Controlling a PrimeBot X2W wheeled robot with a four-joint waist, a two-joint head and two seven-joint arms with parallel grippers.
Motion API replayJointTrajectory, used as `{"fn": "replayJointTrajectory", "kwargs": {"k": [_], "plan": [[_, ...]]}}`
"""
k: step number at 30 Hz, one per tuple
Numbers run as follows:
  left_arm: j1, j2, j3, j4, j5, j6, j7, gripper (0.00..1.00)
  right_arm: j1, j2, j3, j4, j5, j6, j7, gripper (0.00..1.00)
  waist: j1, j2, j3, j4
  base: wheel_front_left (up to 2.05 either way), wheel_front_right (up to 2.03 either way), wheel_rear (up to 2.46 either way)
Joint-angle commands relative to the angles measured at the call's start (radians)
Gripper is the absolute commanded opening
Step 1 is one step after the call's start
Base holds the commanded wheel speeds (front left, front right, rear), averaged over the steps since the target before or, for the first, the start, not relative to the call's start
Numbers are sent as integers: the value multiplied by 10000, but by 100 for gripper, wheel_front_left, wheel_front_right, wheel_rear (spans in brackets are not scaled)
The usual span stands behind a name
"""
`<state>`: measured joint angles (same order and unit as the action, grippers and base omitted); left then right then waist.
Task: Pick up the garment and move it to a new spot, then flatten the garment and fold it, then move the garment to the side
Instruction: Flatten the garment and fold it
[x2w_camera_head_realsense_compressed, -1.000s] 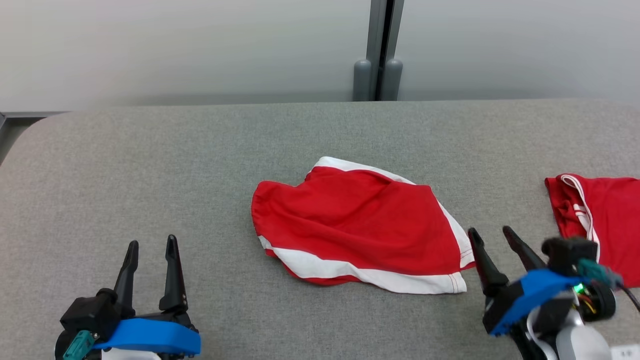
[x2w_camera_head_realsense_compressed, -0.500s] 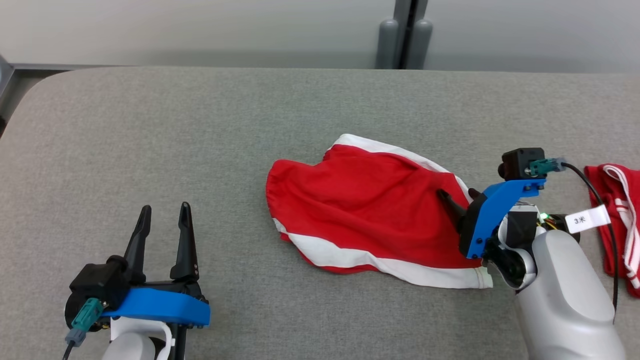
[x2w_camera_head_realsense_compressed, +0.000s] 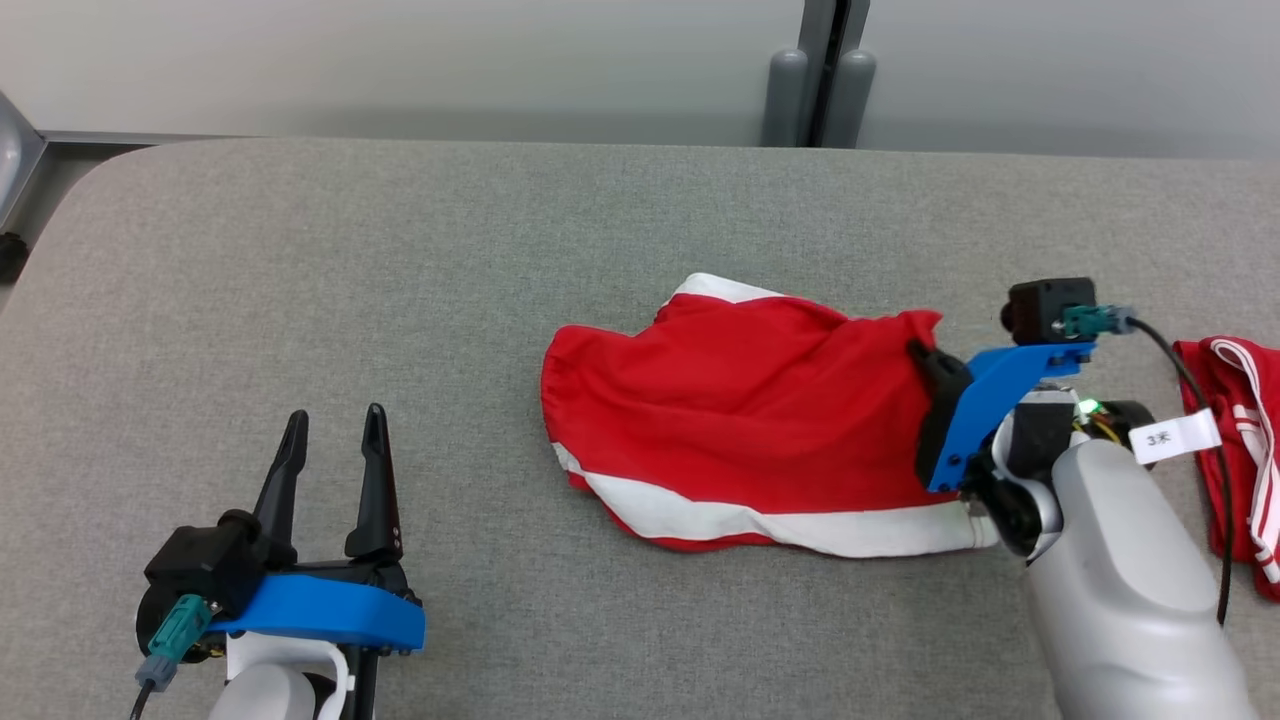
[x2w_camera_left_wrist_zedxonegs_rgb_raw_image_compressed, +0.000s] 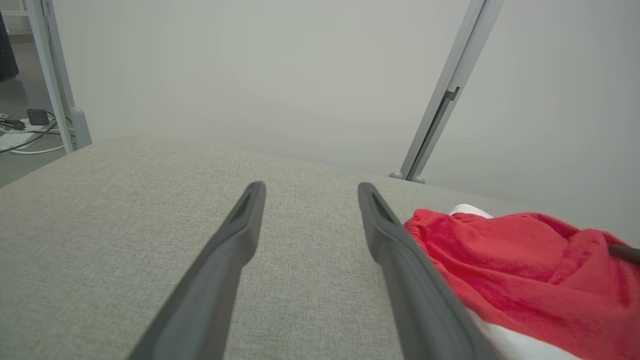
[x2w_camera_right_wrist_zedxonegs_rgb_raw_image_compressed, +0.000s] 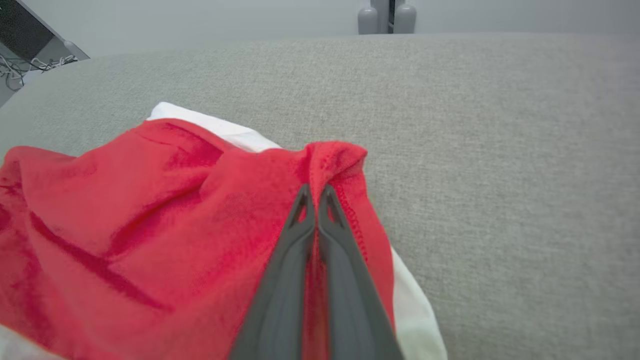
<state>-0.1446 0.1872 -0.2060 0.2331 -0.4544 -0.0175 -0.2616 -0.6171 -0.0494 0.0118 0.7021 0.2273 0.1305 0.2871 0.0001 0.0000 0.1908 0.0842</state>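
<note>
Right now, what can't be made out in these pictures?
Second garment: head view, cut off by the right edge.
Right gripper fingers: head view, tips buried in the red garment.
Layers pinched: right wrist view, fabric covers them.
Arm tag: print too small.

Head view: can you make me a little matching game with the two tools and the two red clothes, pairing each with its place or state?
Things:
1. left tool
2. right tool
3. middle garment
4. other garment

Place or state:
A. pinched at one edge
B. open, holding nothing
C. lying at the right end of the table
D. shut, clamping fabric

Pairs: 1-B, 2-D, 3-A, 4-C
</note>
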Motion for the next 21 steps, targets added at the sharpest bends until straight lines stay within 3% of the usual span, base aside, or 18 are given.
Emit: {"fn": "replayJointTrajectory", "kwargs": {"k": [1,14,16,21], "plan": [[59,-8,58,17,89,-35,-43,100,-255,-121,-217,5,-180,6,-152,0,-1,0,-19,-17,0,0,0],[-378,-112,-73,73,256,-249,-41,100,-1635,-746,-1865,851,-1440,6,-926,0,-1,0,544,324,0,0,0],[-462,-116,-75,117,263,-268,-43,100,-1789,-672,-1919,1171,-1605,6,-1085,100,-1,0,600,362,0,0,0],[-512,-164,-30,224,334,-305,-43,100,-1849,-615,-1713,1426,-1711,5,-1643,100,-1,0,492,234,0,0,0]]}}
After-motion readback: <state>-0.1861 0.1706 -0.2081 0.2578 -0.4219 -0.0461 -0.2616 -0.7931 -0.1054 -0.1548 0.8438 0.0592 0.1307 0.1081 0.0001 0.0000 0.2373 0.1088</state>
